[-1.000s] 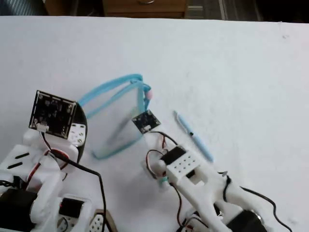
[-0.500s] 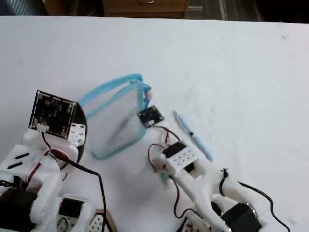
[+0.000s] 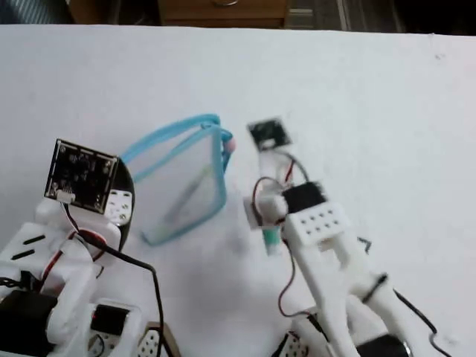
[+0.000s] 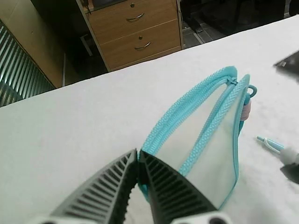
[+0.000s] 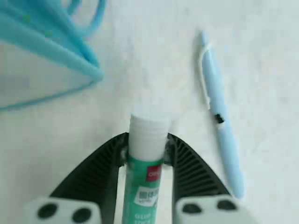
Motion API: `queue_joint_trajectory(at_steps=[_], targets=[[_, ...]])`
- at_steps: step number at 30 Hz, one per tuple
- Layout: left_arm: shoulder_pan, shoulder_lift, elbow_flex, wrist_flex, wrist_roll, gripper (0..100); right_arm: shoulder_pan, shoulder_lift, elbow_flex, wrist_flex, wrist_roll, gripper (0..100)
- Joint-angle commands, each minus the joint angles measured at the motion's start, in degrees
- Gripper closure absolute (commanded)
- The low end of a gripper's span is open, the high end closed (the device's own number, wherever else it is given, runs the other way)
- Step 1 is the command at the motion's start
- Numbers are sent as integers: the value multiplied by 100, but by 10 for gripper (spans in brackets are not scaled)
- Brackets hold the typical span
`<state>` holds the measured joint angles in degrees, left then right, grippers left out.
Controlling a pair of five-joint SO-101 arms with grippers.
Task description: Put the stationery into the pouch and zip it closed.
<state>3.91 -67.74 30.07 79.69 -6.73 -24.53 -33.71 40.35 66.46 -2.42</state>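
1. Glue stick [image 5: 148, 133] sits clamped in my right gripper [image 5: 147, 142], jaws narrow around its green body. Its long axis runs straight out along my fingers, white cap pointing ahead past the tips.
2. The light-blue pen [image 5: 217, 112] lies flat on the white table [image 5: 140, 84], beside and ahead of those fingers and apart from them. Its length is nearly parallel to the glue stick, clip end farther out.
3. My left gripper [image 4: 138, 156] is pinched together on the near end of the clear, blue-zippered pouch [image 4: 205, 144].
4. The pouch stands on edge, mouth unzipped and facing up. Its long axis stretches away from my left fingers, with the pink-tagged zip pull [image 4: 247, 101] at the far end.
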Motion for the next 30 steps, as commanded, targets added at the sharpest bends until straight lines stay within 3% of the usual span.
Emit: queue_joint_trajectory(at_steps=[1, 4, 9, 17, 24, 30], targets=[[-13, 13, 53, 35, -35, 978, 127, -892, -967, 84, -62, 981], [-13, 13, 53, 35, -35, 978, 48, -1411, -1697, -330, -123, 981], [22, 40, 53, 26, -35, 978, -620, -1622, -2347, -1815, -1160, 981], [-4, 40, 53, 26, -35, 978, -1868, -1516, -1398, -4207, -1433, 981], [-4, 40, 53, 26, -35, 978, -1895, -778, -1152, -4936, -1415, 981], [-4, 31, 53, 35, -35, 978, -1956, -646, -1090, -4277, -1011, 981]])
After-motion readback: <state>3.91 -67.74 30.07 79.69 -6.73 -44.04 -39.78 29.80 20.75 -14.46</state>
